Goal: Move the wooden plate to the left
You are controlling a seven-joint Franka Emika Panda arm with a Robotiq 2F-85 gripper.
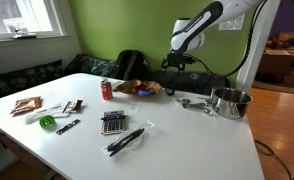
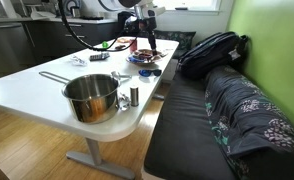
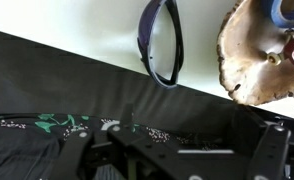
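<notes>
The wooden plate (image 3: 249,55) is reddish-brown with a wavy rim. It lies at the top right of the wrist view, on the white table near the edge by the couch, with a blue item and some small things on it. It also shows in both exterior views (image 1: 127,86) (image 2: 144,56). My gripper (image 1: 177,64) (image 2: 143,30) hangs above the table's far edge, up and to the side of the plate and not touching it. Its dark fingers (image 3: 192,150) look open and empty.
A pair of dark blue sunglasses (image 3: 162,40) lies beside the plate. A steel pot (image 1: 229,101) (image 2: 90,95) and a small shaker (image 2: 134,96) stand at one end. A red can (image 1: 106,89), a calculator (image 1: 112,122) and a black backpack (image 2: 212,50) on the couch are nearby.
</notes>
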